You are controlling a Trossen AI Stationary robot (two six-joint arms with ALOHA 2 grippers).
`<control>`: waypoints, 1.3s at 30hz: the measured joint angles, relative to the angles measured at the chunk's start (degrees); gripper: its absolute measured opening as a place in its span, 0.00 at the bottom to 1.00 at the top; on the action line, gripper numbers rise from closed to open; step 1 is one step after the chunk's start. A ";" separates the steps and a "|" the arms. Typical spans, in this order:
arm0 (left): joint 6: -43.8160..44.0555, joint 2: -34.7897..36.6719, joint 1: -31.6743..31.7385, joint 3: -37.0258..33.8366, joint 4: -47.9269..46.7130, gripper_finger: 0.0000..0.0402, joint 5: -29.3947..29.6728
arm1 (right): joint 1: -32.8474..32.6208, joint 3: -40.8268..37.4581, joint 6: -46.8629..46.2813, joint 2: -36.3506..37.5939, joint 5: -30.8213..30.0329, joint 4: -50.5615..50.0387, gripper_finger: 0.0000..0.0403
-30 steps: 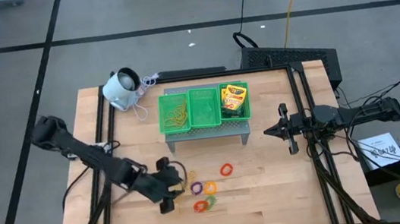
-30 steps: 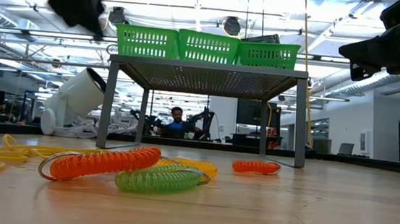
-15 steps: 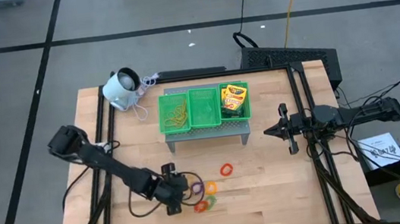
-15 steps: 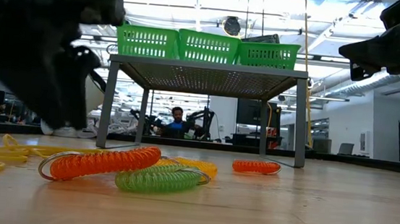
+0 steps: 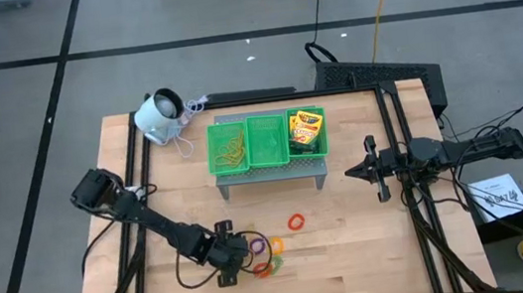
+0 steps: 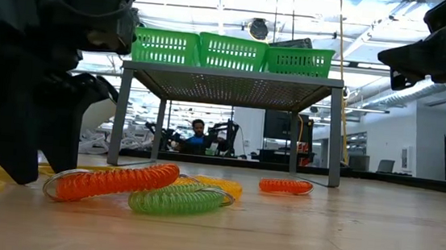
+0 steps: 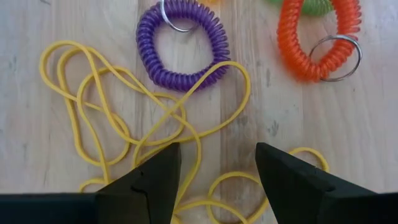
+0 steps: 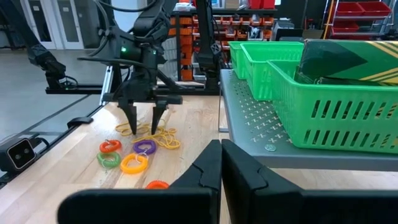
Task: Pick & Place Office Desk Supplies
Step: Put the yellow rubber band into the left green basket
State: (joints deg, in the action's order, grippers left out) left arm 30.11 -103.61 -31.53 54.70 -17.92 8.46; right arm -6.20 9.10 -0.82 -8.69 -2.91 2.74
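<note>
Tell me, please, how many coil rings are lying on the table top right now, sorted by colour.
Orange-red rings: 2
Yellow-orange ring: 1
Green ring: 1
Purple ring: 1
Total: 5

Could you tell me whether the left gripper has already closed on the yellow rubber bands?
No, the left gripper stands open above the rubber bands, its fingers straddling the strands on the table.
</note>
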 joint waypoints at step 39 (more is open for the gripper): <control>-5.64 7.08 0.48 -0.42 -0.61 0.03 2.76 | -0.01 0.00 0.00 -0.02 0.00 0.00 0.00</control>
State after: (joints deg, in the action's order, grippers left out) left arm 24.47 -96.53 -31.05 54.28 -18.53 11.22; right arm -6.21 9.10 -0.82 -8.70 -2.91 2.74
